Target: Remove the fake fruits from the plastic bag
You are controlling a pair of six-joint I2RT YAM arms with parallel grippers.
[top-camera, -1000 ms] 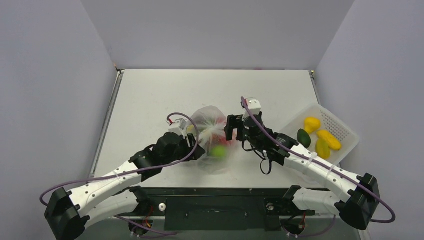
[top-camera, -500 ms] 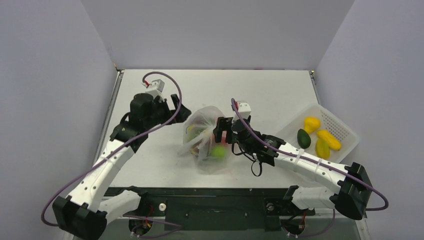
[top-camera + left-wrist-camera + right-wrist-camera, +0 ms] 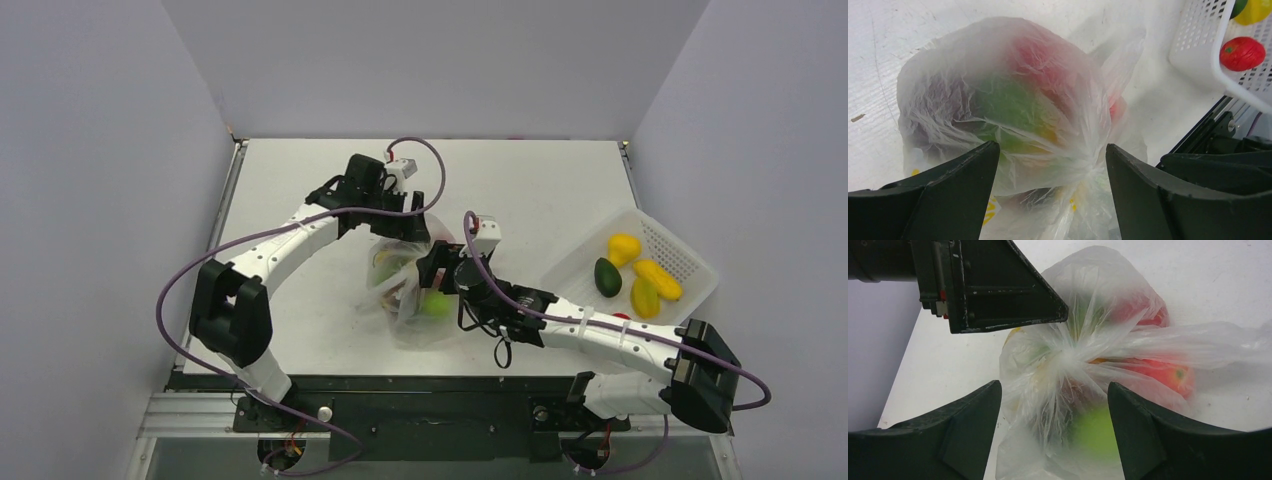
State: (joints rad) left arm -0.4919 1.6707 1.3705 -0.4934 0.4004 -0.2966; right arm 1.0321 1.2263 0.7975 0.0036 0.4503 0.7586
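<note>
Moved: left arm (image 3: 300, 235) has swung from the left of the table (image 3: 560, 190) to the far side of the bag (image 3: 425, 325); right arm (image 3: 580, 330) has edged further over it.
Left gripper (image 3: 1050, 147): fingers apart, nothing clamped, the bag bulging in the gap below them.
Right gripper (image 3: 1053, 385): fingers apart, hanging over the bag, gripping nothing.
Bag: mid-table between the two grippers, long axis far-to-near, gathered closed, fruits (image 3: 1163, 372) inside: red, green, something darker.
Key relation: the neck (image 3: 1068, 352) sits just ahead of the right gripper, centred between its fingers. A left finger (image 3: 1013, 295) comes in from the far side, its tip at the neck. I judge the right gripper better placed for a pinch.
Right wrist only: the neck, which the top view hides under the gripper.
Left wrist: a red fruit (image 3: 1242, 52) in the basket (image 3: 1198, 45); the top view shows just a bit of it, and yellow and green ones (image 3: 608, 275) there.
</note>
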